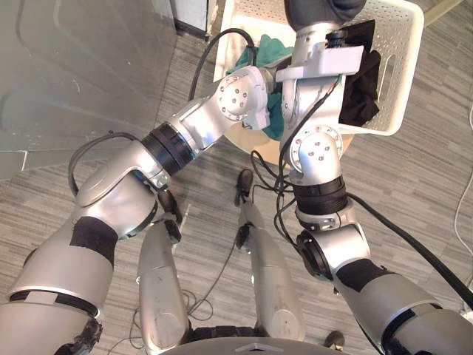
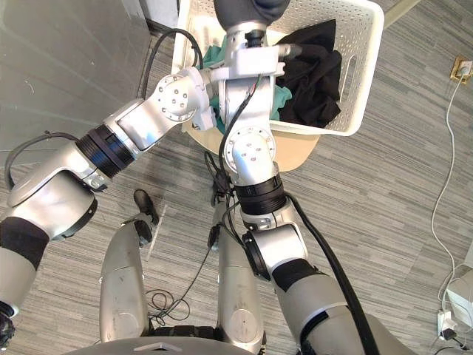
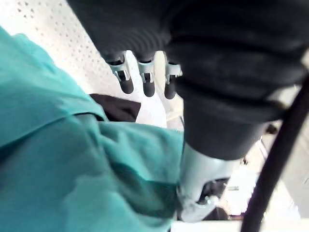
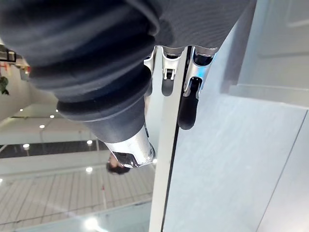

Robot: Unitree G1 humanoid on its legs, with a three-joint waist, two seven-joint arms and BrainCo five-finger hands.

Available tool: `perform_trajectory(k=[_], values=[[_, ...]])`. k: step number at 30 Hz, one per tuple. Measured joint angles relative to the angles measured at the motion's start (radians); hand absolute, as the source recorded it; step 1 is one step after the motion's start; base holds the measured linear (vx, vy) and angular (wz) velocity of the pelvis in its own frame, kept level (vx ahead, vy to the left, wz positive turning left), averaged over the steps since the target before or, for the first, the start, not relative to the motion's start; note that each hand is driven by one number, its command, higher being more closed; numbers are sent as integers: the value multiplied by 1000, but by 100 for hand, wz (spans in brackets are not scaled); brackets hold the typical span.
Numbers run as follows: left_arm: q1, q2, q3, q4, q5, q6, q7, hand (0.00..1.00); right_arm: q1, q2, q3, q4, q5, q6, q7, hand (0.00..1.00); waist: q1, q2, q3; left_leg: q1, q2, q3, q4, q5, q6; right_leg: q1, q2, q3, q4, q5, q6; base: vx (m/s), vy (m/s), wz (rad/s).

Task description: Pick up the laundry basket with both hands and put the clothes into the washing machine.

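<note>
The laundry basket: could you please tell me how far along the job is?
Early on: nothing is loaded. The left hand is by the teal garment at the laundry basket, the right hand points up and away from it. The black clothes lie inside too; whether it is lifted is unclear. Carrying and emptying remain.
</note>
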Motion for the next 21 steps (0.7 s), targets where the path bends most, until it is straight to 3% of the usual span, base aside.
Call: perform_trajectory(k=[10,21], values=[[66,-66,127,-6,139,-1,151,100,1,18,-24,-14,18,-36,0,100,-1,0,0,1,-4,4,-13,1,-1,0,0,-1,-11,1,-1,-1,-3,0],[129,-60,164,-92,277,-21,180,100,60,-7,-46,-60,21,-50,3,100,8,2,-1,2,-5,5,-17,2,-2,0,-1,-5,-11,1,-2,0,-3,0]])
